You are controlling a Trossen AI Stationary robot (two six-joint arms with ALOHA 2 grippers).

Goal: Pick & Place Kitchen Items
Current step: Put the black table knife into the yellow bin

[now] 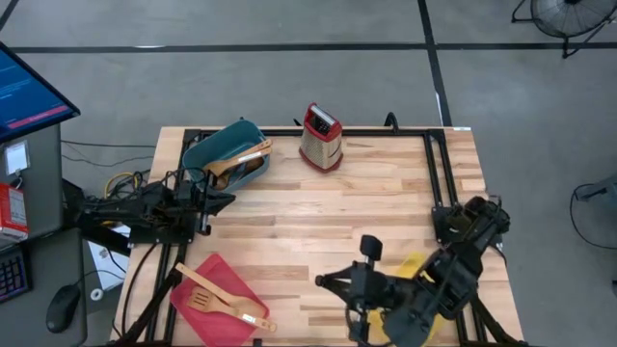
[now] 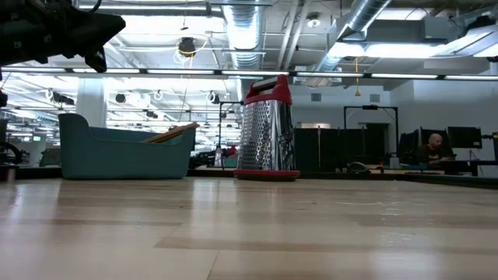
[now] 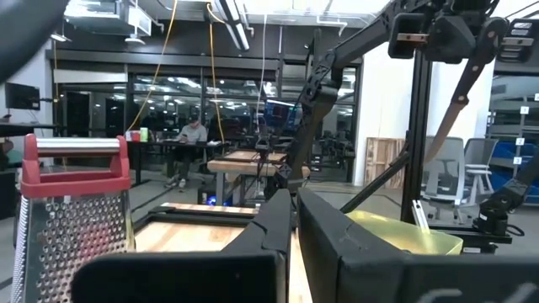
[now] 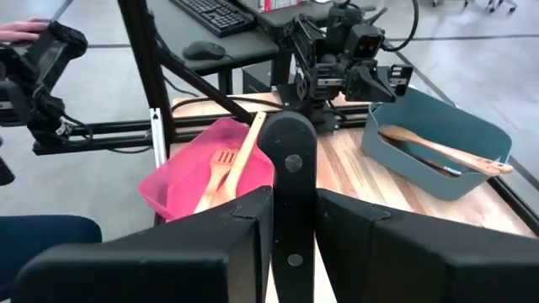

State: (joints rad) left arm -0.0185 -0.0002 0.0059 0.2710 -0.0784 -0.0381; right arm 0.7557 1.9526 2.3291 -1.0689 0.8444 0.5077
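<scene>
Bins first: your teal bin (image 1: 224,154) at the table's back left has wooden spoons (image 1: 241,157) poking over its rim, and the red bin (image 1: 220,294) at the front left holds a slotted wooden spatula (image 1: 207,298) plus a wooden spoon (image 1: 239,306). The yellow bin (image 1: 416,280) sits mostly hidden under your right arm. The left gripper (image 1: 220,199) is clenched on nothing beside the teal bin. The right gripper (image 4: 295,210) is clamped on a black handle (image 4: 291,168). The low view and the left wrist view show the box grater (image 2: 268,128) against the room behind it.
</scene>
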